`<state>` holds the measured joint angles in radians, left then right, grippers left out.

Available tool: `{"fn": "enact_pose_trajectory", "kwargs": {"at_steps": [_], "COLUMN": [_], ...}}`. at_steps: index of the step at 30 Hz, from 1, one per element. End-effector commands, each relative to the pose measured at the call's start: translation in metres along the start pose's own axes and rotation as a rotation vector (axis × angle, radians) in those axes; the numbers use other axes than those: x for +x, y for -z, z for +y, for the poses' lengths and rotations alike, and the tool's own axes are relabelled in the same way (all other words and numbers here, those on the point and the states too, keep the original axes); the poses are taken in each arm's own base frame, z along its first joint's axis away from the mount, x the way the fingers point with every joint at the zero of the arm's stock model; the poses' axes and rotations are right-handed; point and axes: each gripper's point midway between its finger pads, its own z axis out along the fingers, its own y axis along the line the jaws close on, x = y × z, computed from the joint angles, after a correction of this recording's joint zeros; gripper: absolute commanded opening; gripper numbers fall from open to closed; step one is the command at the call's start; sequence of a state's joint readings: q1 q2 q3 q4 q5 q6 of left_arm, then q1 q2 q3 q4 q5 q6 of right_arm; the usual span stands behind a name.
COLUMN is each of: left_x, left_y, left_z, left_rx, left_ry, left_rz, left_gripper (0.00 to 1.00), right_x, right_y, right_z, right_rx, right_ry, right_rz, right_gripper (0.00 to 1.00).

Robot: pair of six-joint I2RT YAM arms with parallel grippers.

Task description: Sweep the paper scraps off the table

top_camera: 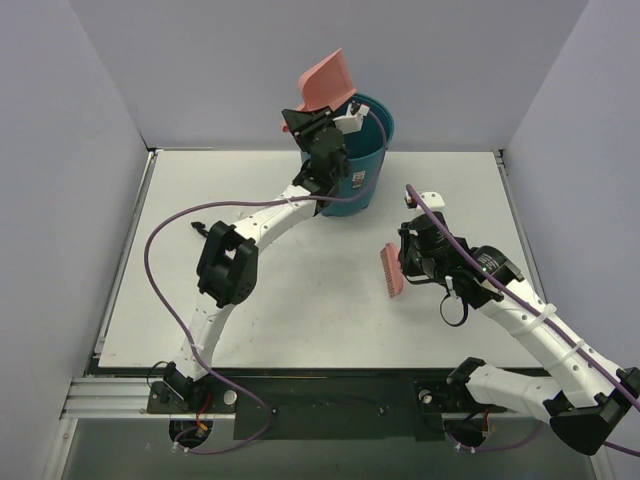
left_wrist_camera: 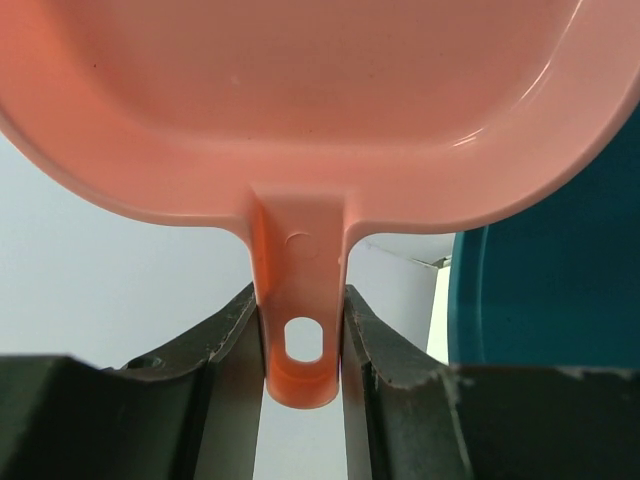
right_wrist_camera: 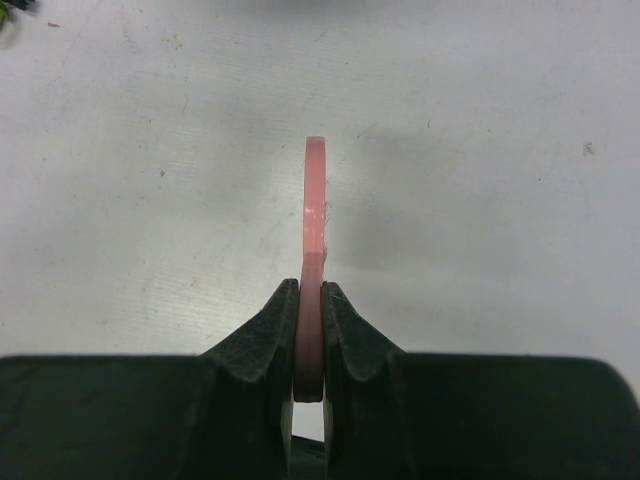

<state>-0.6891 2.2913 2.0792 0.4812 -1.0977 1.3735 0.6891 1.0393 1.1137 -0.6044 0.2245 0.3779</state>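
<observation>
My left gripper (top_camera: 320, 112) is shut on the handle of the pink dustpan (top_camera: 325, 80) and holds it raised and tilted over the teal bin (top_camera: 368, 150) at the back of the table (top_camera: 300, 310). In the left wrist view both fingers press the handle (left_wrist_camera: 303, 320) below the pan (left_wrist_camera: 300, 90). My right gripper (top_camera: 407, 265) is shut on the pink brush (top_camera: 391, 270), held well above the table right of centre. The brush shows edge-on in the right wrist view (right_wrist_camera: 315, 200). A dark scrap shows on the table, left of my left arm; a tiny green bit (right_wrist_camera: 5, 12) sits at one corner, too small to identify.
The teal bin also shows at the right of the left wrist view (left_wrist_camera: 545, 290). Grey walls enclose the table on three sides. Purple cables run along both arms. The left arm's elbow (top_camera: 228, 262) stands over the table's left middle.
</observation>
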Motion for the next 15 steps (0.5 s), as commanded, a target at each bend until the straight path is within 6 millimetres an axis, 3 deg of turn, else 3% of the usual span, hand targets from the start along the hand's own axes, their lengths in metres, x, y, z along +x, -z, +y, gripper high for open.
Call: {"fn": "enact_pose_trajectory", "kwargs": {"at_steps": [1,8,9,10,11,15], "left_x": [-0.005,0.0,-0.002,0.004,0.001,0.017], "left_y": [0.002,0.003,0.003,0.003,0.005,0.015], "left_z": [0.069,0.076,0.086,0.078,0.089,0.087], "left_rx": [-0.104,-0.033,-0.031,0.011,0.014,0.147], "left_ry": [0.132,0.195,0.287,0.238,0.339,0.381], "left_rz": [-0.054,-0.01,-0.006,0.019,0.02,0.077], "left_gripper": [0.0,0.0,0.0,0.0,0.0,0.0], "right_x": [-0.019,-0.026,-0.028,-0.031,-0.035,-0.047], "right_y": [0.009,0.012,0.013,0.014,0.016,0.02], "right_z": [-0.001,-0.003,-0.002,-0.002,-0.002,-0.001], "right_rx": [0.007,0.015,0.013,0.013,0.012,-0.001], "right_ry": [-0.031,-0.06,-0.065,-0.076,-0.088,-0.14], "right_rz": [-0.078,-0.108,-0.118,-0.127,-0.144,-0.203], "right_gripper": [0.0,0.0,0.0,0.0,0.0,0.0]}}
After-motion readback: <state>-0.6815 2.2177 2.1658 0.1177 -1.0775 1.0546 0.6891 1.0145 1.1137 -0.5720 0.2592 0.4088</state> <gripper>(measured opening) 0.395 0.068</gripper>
